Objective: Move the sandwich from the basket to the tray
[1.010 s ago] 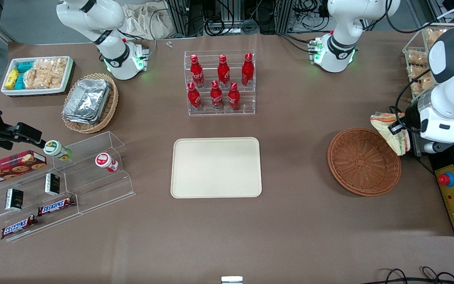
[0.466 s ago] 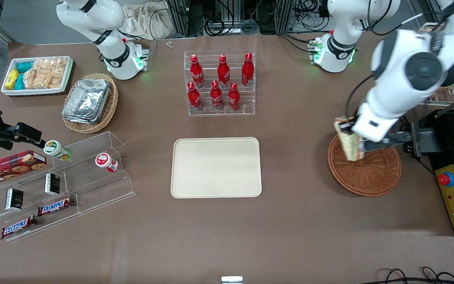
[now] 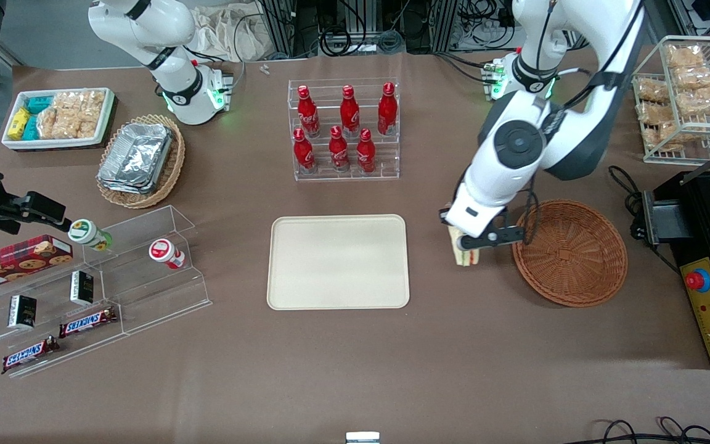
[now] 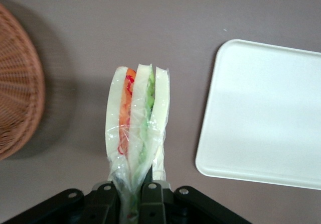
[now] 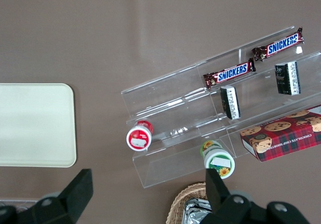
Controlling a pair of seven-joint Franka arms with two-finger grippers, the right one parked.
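Note:
My gripper (image 3: 469, 243) hangs above the bare table between the basket (image 3: 569, 251) and the tray (image 3: 338, 261), shut on the sandwich (image 3: 465, 254). In the left wrist view the sandwich (image 4: 137, 118) is a plastic-wrapped wedge of pale bread with orange-red and green filling, its wrapped end pinched at the gripper (image 4: 135, 196). The reddish-brown wicker basket (image 4: 17, 83) lies to one side of it and the cream tray (image 4: 266, 113) to the other. Nothing lies in the basket or on the tray.
A clear rack of red bottles (image 3: 344, 129) stands farther from the front camera than the tray. A tan wicker basket with foil containers (image 3: 140, 159), a white snack bin (image 3: 58, 117) and clear shelves with snacks (image 3: 90, 290) lie toward the parked arm's end. A black control box (image 3: 709, 302) sits beside the basket.
The gripper has carried the sandwich from beside the basket, over it, and out to the table between basket and tray, moving toward the tray.

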